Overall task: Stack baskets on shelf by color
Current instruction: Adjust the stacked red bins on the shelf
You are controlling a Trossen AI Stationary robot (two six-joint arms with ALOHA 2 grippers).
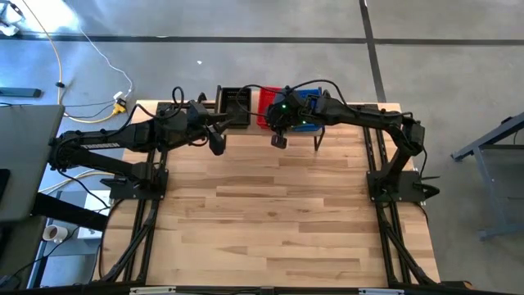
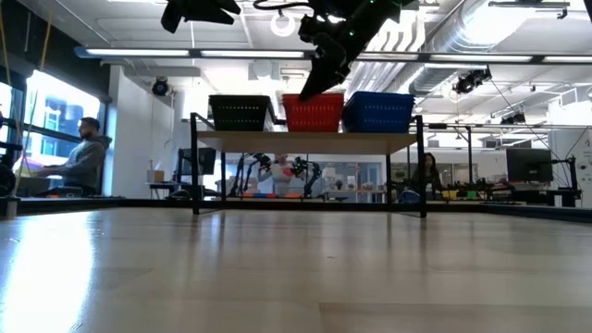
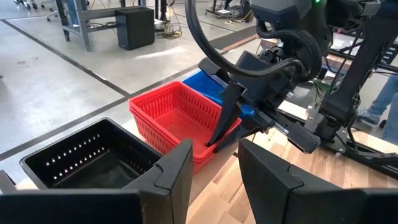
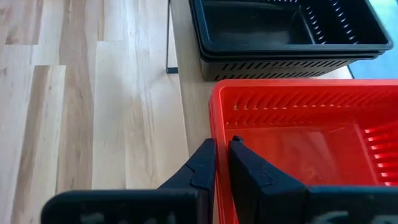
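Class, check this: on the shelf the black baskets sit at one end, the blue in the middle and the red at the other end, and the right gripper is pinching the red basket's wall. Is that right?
Not quite. The red basket is in the middle, between the black baskets and the blue baskets on the shelf, as the low view shows. The right gripper does pinch the red basket's wall.

Both arms (image 1: 123, 143) are matte black with looping black cables; the right arm (image 1: 368, 123) shows a small green light.

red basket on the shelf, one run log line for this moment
right end effector: shut on red basket wall | left end effector: open, idle | shelf
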